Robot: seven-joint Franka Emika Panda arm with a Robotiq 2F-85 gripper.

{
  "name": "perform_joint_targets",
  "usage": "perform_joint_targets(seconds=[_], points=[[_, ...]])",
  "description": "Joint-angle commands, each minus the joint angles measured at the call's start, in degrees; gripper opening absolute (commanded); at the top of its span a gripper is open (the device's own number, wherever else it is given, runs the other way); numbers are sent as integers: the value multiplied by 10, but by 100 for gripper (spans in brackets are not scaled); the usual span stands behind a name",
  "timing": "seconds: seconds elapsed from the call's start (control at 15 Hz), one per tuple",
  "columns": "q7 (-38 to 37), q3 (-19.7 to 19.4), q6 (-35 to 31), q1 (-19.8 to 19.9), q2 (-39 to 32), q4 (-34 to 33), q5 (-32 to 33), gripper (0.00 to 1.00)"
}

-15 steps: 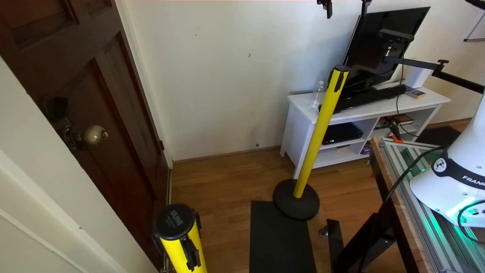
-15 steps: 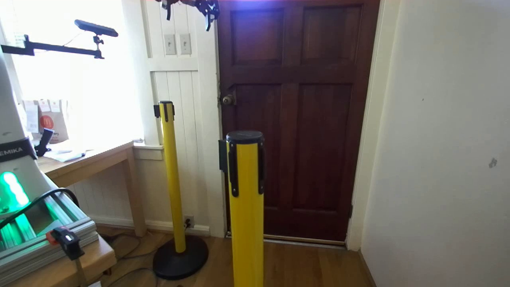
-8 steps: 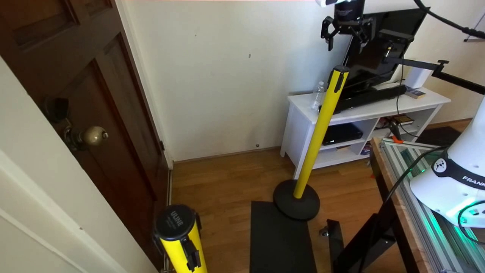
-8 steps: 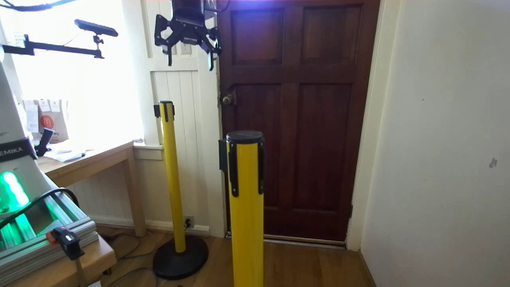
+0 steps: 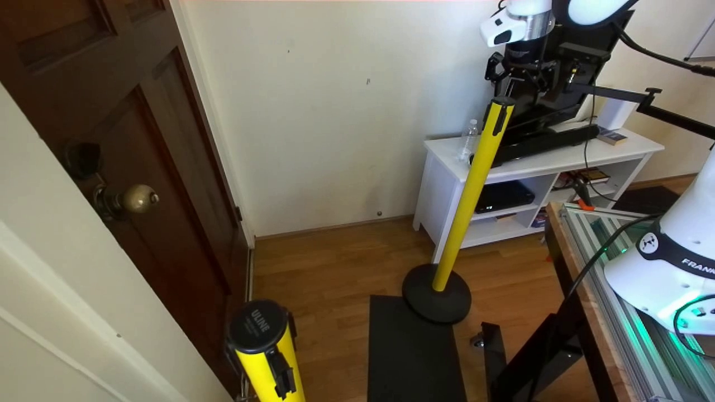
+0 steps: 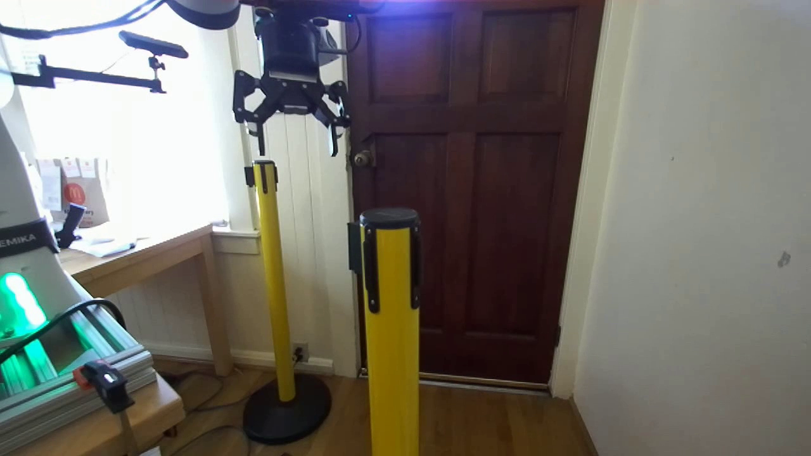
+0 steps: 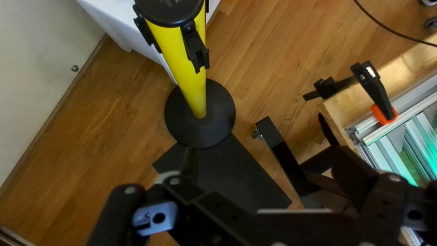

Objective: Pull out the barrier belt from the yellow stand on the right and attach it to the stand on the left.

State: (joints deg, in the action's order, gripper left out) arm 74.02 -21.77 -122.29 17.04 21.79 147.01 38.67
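- ULINE is plain to read on the black cap [image 5: 258,329] of the door-side yellow stand [image 5: 265,374]; the smaller print below it is too faint for me.
- FRANK, cut short at the edge, runs along the black band [image 5: 670,255] on the robot's base [image 5: 642,293], and an exterior view gives EMIKA.
- Over on the wooden desk [image 6: 168,250], by the bright window [image 6: 146,145], a paper bag [image 6: 89,190] wears a red disc with a pale M.
- The TV-side yellow stand [image 5: 469,201] rises from its round black base [image 5: 435,307]; lettering on its cap [image 7: 169,8] is blurred in the wrist view.
- A black barrier belt clip [image 7: 198,54] sits against that stand's head, and the door-side one carries a similar clip [image 5: 284,377].
- The gripper [image 6: 298,152] hangs pointing down, its fingers [image 6: 334,142] spread wide; how near it is to either stand I can't judge.
- Underfoot is a wood-plank floor [image 5: 335,268], where a black mat [image 5: 416,363] meets the TV-side base.
- Around the room: a pale wall [image 5: 335,139], a dark panelled door [image 6: 462,114], closed, and a white TV unit [image 5: 433,192] bearing a television [image 5: 558,111] and a clear bottle [image 5: 468,142].
- A black-and-orange clamp [image 7: 372,85] sits at the corner of the bench [image 7: 341,109].
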Motion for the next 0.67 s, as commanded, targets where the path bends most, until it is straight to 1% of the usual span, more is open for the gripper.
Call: perform_joint_targets(seconds=[0.0,0.13,0.2,0.33,0.6], points=[[0,2,1,1,0,-1,-1,100],[42,-14,-35,0,4,10,6,100],[54,-21,-56,6,1,14,19,100],[106,-43,-95,13,-4,23,22,100],[218,-91,-165,31,-12,46,4,100]])
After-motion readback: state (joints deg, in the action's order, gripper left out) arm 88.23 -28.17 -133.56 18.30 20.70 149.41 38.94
